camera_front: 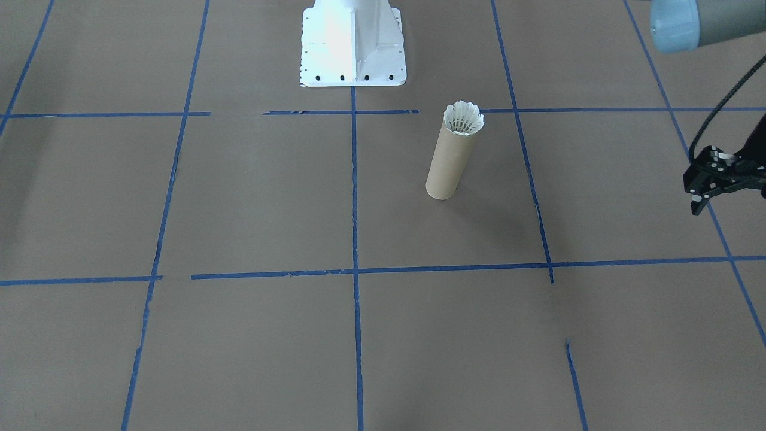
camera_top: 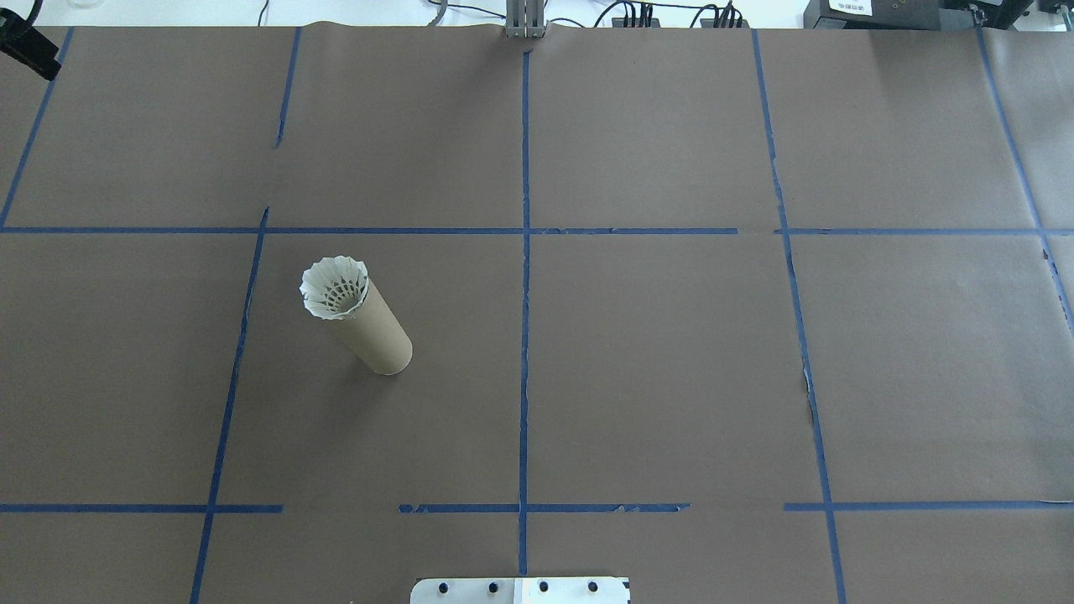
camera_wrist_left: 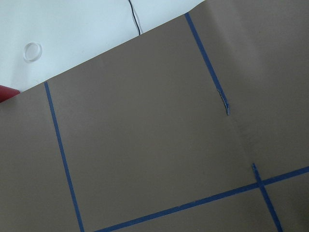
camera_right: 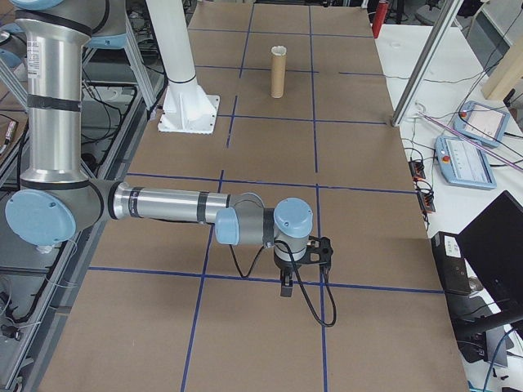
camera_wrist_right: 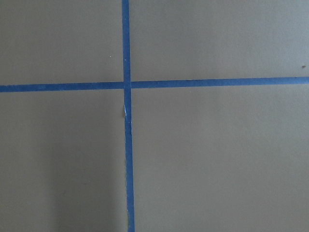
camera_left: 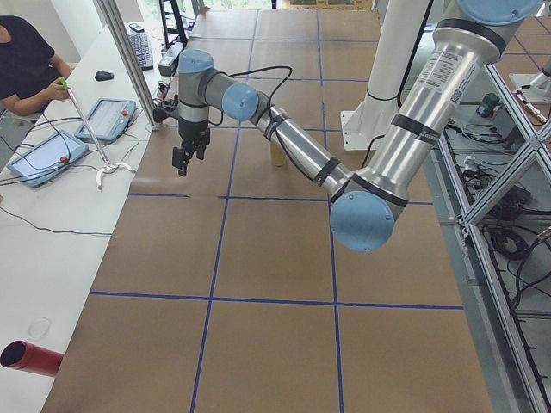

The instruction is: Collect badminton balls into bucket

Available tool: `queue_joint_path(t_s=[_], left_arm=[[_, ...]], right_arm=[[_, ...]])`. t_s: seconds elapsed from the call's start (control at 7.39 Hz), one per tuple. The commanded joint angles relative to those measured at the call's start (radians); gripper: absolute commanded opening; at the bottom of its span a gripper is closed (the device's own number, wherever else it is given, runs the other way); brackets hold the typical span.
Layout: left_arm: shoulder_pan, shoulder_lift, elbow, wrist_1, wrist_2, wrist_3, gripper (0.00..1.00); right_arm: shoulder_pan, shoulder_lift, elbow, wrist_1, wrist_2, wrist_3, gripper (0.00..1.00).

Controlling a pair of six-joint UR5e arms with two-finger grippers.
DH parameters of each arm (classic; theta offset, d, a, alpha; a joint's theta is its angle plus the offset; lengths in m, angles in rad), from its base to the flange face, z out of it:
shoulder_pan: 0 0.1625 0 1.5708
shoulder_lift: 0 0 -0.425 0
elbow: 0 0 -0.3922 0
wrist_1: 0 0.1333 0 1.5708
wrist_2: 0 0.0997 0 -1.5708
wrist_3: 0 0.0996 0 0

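- Now, the table [camera_top: 671, 377], brown paper gridded with blue tape [camera_top: 525, 252], fills the overhead view.
- White metal base [camera_front: 353, 45] at twelve o'clock in the front view, bolted down, well apart from the tube.
- A person [camera_left: 26, 64] sits at ten o'clock in the left side view, beside tablets [camera_left: 108, 120].
- Bucket [camera_top: 373, 331] stands upright left of centre overhead, nothing crowding it.
- Left gripper [camera_front: 706, 185], at three o'clock in the front view, well clear of the tube: fingers slightly parted, holding nothing.
- Right gripper [camera_right: 288, 282] points down over bare paper; whether its fingers are parted, I cannot tell.
- Shuttlecock [camera_top: 335, 288] sits in the bucket's mouth, feathers flaring above the rim.
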Motion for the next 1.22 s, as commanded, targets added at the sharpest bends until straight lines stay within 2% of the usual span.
queue_joint_path(t_s=[0.0,0.27,0.54,0.81,1.08], left_arm=[[-0.006,0.082,0.033,-0.084,-0.092,0.006,1.00],[-0.068,0.093,0.152,-0.220,-0.129,0.006,1.00],[-0.127,0.166,0.170,-0.231,-0.220,0.122,1.00],[-0.131,0.200,0.170,-0.225,-0.207,0.123,1.00],[-0.222,0.293,0.177,-0.211,-0.199,0.126,1.00]], right_arm=[[0.000,0.000,-0.001,0.000,0.000,0.000,1.00],[0.000,0.000,-0.001,0.000,0.000,0.000,1.00],[0.000,0.000,-0.001,0.000,0.000,0.000,1.00],[0.000,0.000,0.001,0.000,0.000,0.000,1.00],[0.000,0.000,-0.001,0.000,0.000,0.000,1.00]])
